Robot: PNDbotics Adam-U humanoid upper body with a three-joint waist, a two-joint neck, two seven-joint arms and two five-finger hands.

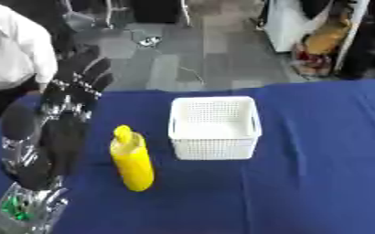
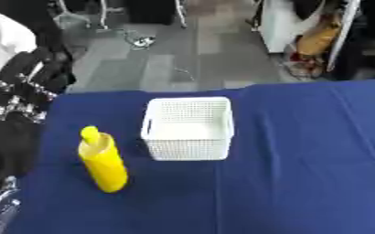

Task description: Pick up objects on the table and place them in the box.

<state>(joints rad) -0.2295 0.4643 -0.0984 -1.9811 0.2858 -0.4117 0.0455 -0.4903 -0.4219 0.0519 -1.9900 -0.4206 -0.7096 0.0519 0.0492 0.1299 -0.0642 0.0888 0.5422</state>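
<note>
Yellow bottle (image 1: pixel 132 159) beside left hand (image 1: pixel 66 121)

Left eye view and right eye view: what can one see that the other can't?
Only the left eye view shows the whole left hand, raised with straight fingers above the table's left side, and a person's white sleeve behind it. Only the right eye view shows more blue table to the right of the basket, and cuts the hand off at its left edge. Both show the yellow bottle standing left of the white basket, apart from it, with nothing visible inside the basket.
</note>
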